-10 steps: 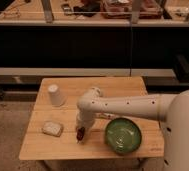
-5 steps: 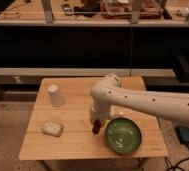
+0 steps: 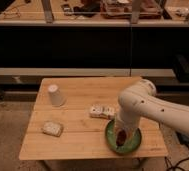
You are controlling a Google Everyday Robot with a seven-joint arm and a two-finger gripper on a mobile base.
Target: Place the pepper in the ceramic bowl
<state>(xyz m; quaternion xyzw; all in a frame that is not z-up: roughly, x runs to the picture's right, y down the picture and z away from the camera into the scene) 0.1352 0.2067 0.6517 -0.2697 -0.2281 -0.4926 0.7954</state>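
Note:
The green ceramic bowl [image 3: 109, 136] sits near the front right of the wooden table [image 3: 83, 137]. My white arm reaches in from the right and bends down over it. The gripper [image 3: 121, 133] hangs well above the inside of the bowl, shut on the small dark red pepper [image 3: 121, 140], which hangs over the bowl's middle. The arm hides the back part of the bowl.
An upturned white cup [image 3: 54, 95] stands at the back left. A pale sponge-like block [image 3: 52, 128] lies at the front left. A small pale packet [image 3: 101, 111] lies just left of the arm, behind the bowl. A dark counter runs behind the table.
My gripper has carried the pepper to the right, from the table left of the bowl to above the inside of the bowl. The pale packet has come out from behind the arm.

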